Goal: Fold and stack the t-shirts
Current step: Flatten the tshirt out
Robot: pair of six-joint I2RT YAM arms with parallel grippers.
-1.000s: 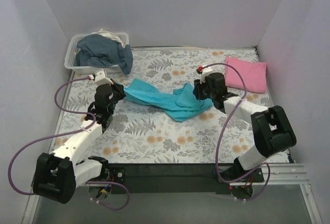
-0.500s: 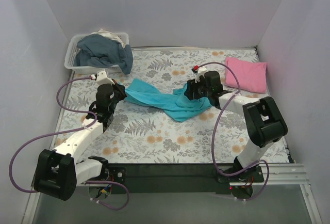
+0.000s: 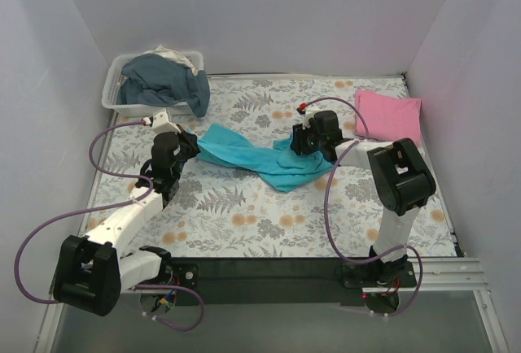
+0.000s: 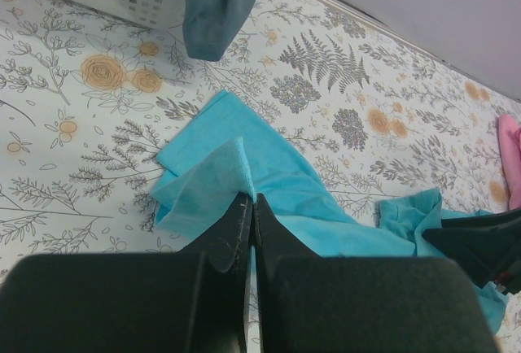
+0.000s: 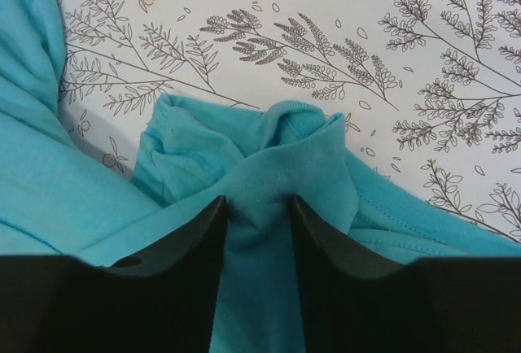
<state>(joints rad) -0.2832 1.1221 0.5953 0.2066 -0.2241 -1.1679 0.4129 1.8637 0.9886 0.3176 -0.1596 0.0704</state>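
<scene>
Pinching, left fingers [image 4: 232, 235]: pressed together on a doubled edge at the left end of the turquoise t-shirt [image 3: 252, 156].
Right fingers [image 5: 195, 239]: part-way apart, closing around a bunched ridge of the same shirt, not yet gripping it.
Turquoise t-shirt: lies crumpled in a loose band on the table [image 3: 244, 215], running from one pair of fingers to the other, with its right part bulging toward the near side.
Pink t-shirt [image 3: 391, 117]: folded into a rectangle at the far right, just beyond the right fingers and apart from the turquoise one.
Bin [image 3: 114, 97]: far left corner, with a grey-blue garment [image 3: 163, 80] draped over its rim.
</scene>
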